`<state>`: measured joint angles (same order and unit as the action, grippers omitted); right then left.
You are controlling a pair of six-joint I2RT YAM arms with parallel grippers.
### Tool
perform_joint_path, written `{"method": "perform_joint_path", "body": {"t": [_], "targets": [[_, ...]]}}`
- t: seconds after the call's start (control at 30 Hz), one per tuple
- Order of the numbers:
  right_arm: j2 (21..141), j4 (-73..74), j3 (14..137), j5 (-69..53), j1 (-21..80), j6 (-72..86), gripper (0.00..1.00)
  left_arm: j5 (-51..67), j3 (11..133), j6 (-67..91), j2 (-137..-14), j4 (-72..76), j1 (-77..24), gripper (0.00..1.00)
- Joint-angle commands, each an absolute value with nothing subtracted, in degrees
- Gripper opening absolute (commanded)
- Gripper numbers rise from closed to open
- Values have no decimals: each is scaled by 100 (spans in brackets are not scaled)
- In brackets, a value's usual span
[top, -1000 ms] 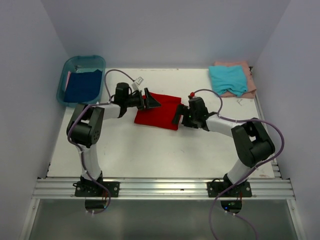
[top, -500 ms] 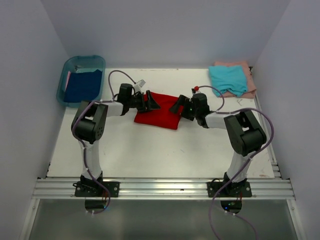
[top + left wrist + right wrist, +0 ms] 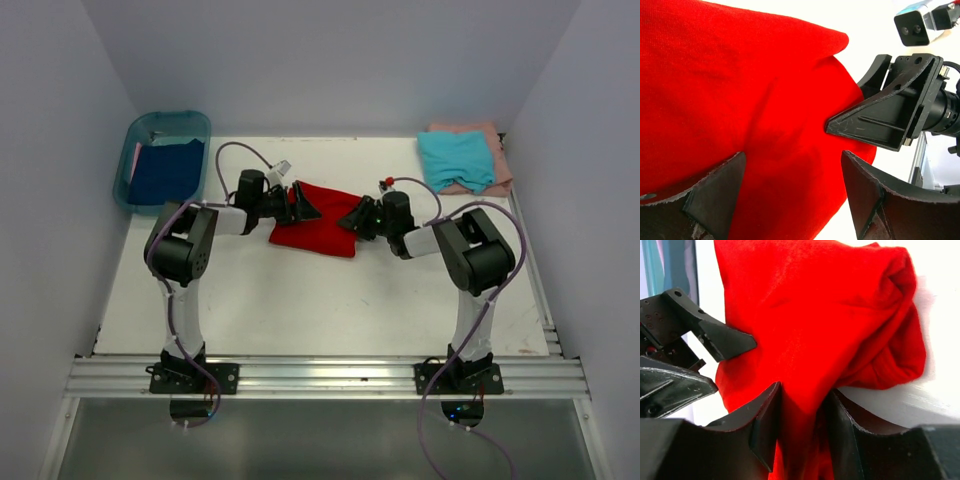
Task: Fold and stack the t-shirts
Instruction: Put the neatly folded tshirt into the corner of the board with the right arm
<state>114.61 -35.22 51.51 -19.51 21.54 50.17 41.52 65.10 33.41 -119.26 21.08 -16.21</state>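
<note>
A folded red t-shirt (image 3: 315, 228) lies mid-table between both grippers. My left gripper (image 3: 300, 203) hovers at its left edge, open, and in the left wrist view the red cloth (image 3: 740, 100) fills the space under the spread fingers (image 3: 715, 195). My right gripper (image 3: 352, 218) sits at the shirt's right edge, and the right wrist view shows it (image 3: 802, 405) closing on a bunched fold of the red t-shirt (image 3: 830, 315). A teal t-shirt (image 3: 456, 158) rests on a pink t-shirt (image 3: 499, 150) at the back right. A dark blue t-shirt (image 3: 165, 172) lies in the tub.
A teal plastic tub (image 3: 170, 118) stands at the back left corner. White walls close in the table on the left, back and right. A metal rail (image 3: 320, 375) runs along the near edge by the arm bases.
My right gripper has slid left onto the red t-shirt's right edge and is closing its jaws on a fold. The left gripper has come down a little and stays open.
</note>
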Motion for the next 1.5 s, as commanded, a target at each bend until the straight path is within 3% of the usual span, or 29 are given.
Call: {"method": "perform_joint_path", "body": {"t": [0.0,0.03,0.13,0.17,0.47,0.67,0.8,0.97,1.3,1.47], "targets": [[11699,-2883,5176,-2127,2206,4992,43,3902,6153,3278,-12287,1626,-1714,82],[11690,-2848,5212,-2144,2197,4983,42,3955,6135,3296,-12287,1678,-1714,82],[11654,-2883,5308,-2293,2197,4992,21,4008,6109,3331,-12287,1731,-1714,82],[11637,-2909,5326,-2390,2197,5018,0,4017,6100,3331,-12270,1766,-1714,82],[10495,-4859,4606,-2742,2145,5589,0,4227,6003,3358,-11374,1714,-1705,82],[9740,-4966,4693,-2769,1820,5590,0,4017,5959,3314,-10381,1345,-1688,82],[9492,-4966,4824,-2645,1128,5581,0,3622,5634,3252,-9513,1169,-1670,90],[9554,-4975,5255,-2558,336,5555,0,3375,5117,3270,-8782,1002,-1652,98],[10836,-6185,7055,-2646,-746,6256,0,3234,4351,3112,-8068,677,-1652,100],[11109,-6363,7321,-1961,-1020,5978,0,3269,4008,3085,-7989,659,-1652,100]]}}
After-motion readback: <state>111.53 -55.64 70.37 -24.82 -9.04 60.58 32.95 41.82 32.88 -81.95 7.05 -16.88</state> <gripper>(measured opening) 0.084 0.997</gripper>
